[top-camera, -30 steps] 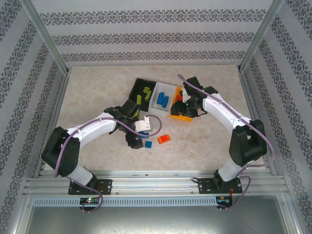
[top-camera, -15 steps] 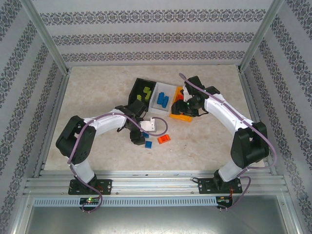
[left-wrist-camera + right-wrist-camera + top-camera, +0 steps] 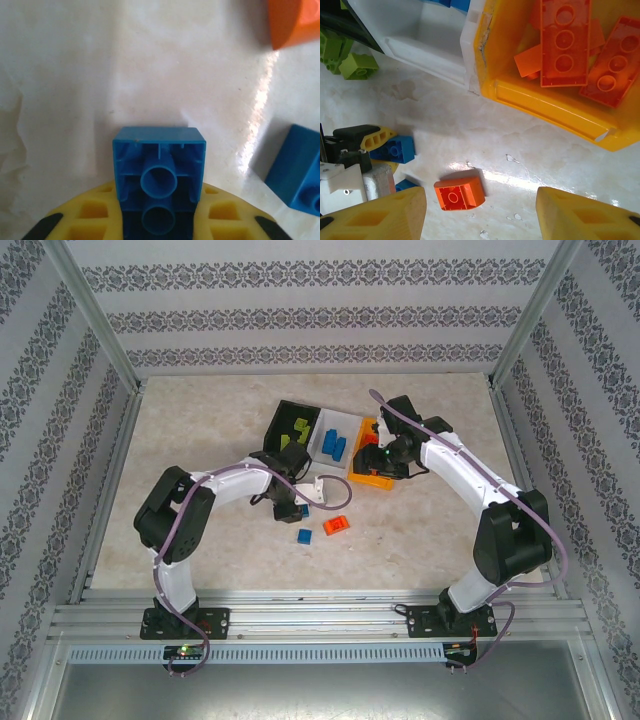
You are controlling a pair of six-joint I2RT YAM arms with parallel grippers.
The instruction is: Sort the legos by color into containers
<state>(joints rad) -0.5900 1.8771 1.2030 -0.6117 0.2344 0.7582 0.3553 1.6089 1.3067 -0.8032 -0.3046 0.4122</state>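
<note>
1. The blue brick is clamped between the yellow fingers of the left gripper, its hollow underside facing the wrist camera. It sits low over the tabletop; whether it touches the surface cannot be told.
2. Near it on the table lie a second blue brick and a loose orange-red brick, apart from each other and from the held one.
3. Farther from the arm bases the containers stand joined in a row:
   - the black bin holds lime green bricks;
   - the white bin holds blue bricks;
   - the orange-yellow bin holds flat orange-red plates.
4. Two more green bricks lie at the black bin's near edge; whether they are inside or just outside it cannot be told.
5. The right gripper hangs over the bare table just beside the orange-yellow bin's near wall, its fingers spread wide with nothing between them.
</note>
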